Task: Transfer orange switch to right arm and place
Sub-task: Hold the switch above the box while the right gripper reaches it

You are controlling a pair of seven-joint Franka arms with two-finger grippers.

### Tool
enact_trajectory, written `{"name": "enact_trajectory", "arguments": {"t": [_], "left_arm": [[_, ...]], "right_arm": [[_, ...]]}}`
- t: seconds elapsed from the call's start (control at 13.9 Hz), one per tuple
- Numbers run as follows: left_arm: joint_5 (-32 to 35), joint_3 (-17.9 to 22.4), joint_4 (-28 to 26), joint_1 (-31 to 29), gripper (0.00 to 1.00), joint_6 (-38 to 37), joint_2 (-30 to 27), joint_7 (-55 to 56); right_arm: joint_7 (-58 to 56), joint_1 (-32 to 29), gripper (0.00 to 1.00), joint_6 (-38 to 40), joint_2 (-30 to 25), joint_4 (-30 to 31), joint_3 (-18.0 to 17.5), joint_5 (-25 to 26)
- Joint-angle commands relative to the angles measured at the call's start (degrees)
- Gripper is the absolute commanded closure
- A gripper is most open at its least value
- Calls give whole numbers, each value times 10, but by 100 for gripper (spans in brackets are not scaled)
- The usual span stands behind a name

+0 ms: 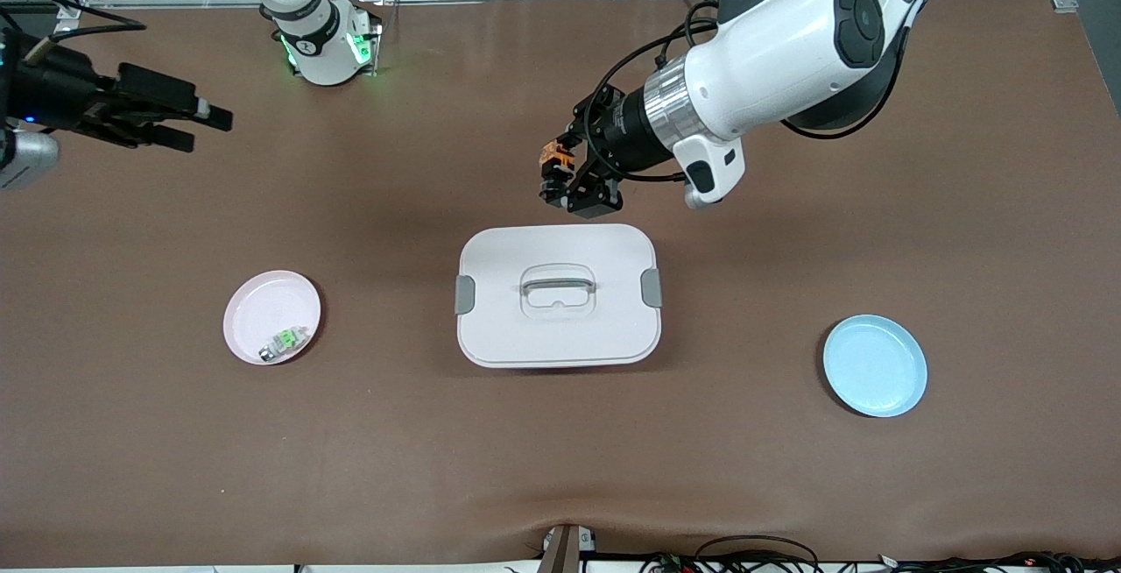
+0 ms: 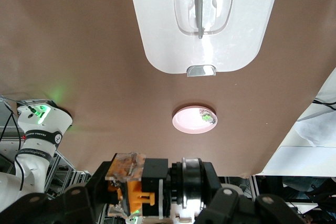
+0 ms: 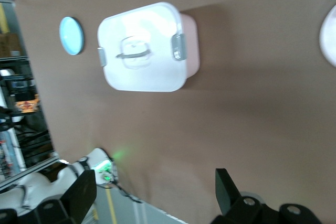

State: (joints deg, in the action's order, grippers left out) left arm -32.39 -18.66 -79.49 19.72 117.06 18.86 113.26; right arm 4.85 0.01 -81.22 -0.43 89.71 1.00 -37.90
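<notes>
Left gripper (image 1: 560,177) is raised over bare table just above the white lidded box (image 1: 558,294), at about 12 o'clock from the box in the front view. Its fingers are pinched on the orange switch (image 1: 553,153), which is held off the table; the left wrist view shows the orange body (image 2: 137,195) clamped between the pads.

Right gripper (image 1: 203,123) hangs over the table's right-arm end, at about 10 o'clock from the box, well apart from the switch. Its fingers (image 3: 227,187) are spread with nothing between them.

Pink plate (image 1: 250,332) lies at roughly 9 o'clock from the box and holds a small green-and-white component (image 1: 285,341). Blue plate (image 1: 875,365) lies at roughly 4 o'clock from the box.

Box lid is seated, with a clear handle (image 1: 558,286) and grey side latches. No legible brand, label or writing was found on any item.
</notes>
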Motion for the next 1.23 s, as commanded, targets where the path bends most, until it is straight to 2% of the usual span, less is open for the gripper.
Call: {"name": "enact_trajectory", "arguments": {"t": [0.0,0.29,0.5,0.86,1.15], "left_arm": [[12,0,1,1,86,6,-2,9],[18,0,1,1,86,6,-2,9],[19,0,1,1,86,6,-3,9],[19,1,0,-1,86,6,-3,4],[19,1,0,-1,86,6,-4,3]], "right_arm": [[19,25,0,-68,-58,93,-1,-58],[70,105,0,-194,-73,139,-1,-103],[141,194,0,-314,-65,140,-1,-104],[169,270,0,-414,-29,137,-1,-104],[235,330,0,-504,6,130,0,-104]]}}
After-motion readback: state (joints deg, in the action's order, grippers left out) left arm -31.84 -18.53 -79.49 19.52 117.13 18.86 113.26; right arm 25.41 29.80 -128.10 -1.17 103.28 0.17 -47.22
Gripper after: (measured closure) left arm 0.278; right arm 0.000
